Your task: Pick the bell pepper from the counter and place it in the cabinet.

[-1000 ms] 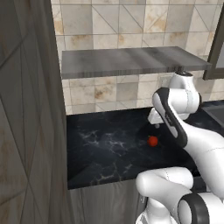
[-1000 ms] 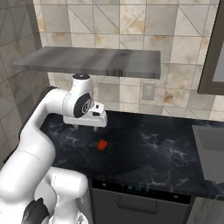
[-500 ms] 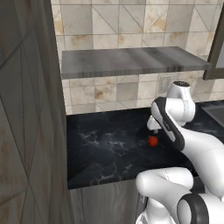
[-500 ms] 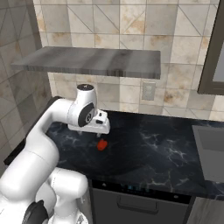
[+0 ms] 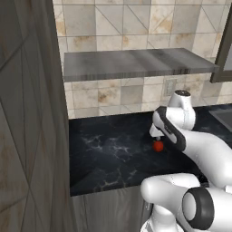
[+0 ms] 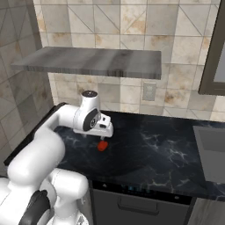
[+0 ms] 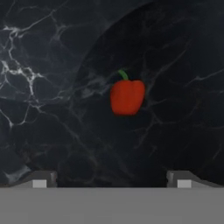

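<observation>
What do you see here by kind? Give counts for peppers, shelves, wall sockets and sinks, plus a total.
Peppers: 1
Shelves: 1
Wall sockets: 1
Sinks: 1
Total: 4

bell pepper (image 7: pixel 127 96) lying on the counter (image 5: pixel 108 154), gripper (image 7: pixel 112 180) above it, cabinet (image 6: pixel 92 61) overhead

Wall outlet (image 6: pixel 149 91) on tiled backsplash (image 6: pixel 132 26); sink (image 6: pixel 212 149) at right.
</observation>
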Controlling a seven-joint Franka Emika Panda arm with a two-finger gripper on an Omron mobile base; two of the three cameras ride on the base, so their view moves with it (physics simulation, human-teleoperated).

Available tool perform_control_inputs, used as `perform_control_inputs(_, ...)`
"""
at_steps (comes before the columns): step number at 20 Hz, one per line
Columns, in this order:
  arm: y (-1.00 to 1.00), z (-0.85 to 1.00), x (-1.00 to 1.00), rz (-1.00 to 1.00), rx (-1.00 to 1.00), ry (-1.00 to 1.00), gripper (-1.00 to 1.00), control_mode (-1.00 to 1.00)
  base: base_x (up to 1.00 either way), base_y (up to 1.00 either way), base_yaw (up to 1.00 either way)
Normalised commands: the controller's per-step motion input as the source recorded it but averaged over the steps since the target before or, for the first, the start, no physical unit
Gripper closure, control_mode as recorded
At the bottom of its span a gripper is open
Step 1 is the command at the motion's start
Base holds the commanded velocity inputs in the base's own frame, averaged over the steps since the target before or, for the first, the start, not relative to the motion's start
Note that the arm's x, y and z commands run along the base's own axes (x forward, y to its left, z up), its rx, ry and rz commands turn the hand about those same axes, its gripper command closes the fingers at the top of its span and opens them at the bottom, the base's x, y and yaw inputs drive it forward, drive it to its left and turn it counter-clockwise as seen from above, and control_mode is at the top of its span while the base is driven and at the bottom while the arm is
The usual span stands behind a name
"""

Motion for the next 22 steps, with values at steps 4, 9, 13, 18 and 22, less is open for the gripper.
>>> perform_control_inputs(4, -0.17, -0.30, 0.36, -0.02, 0.00, 0.02, -1.00, -1.00, 0.00, 0.00, 0.00)
perform_control_inputs(9, -0.09, -0.30, 0.34, -0.02, 0.00, 0.01, -1.00, -1.00, 0.00, 0.00, 0.00)
perform_control_inputs(13, -0.02, -0.32, 0.29, -0.01, 0.00, 0.01, -1.00, -1.00, 0.00, 0.00, 0.00)
perform_control_inputs(18, 0.00, -0.30, 0.25, 0.00, 0.00, 0.02, -1.00, -1.00, 0.00, 0.00, 0.00)
perform_control_inputs(22, 0.00, -0.29, 0.16, 0.00, 0.00, 0.02, -1.00, -1.00, 0.00, 0.00, 0.00)
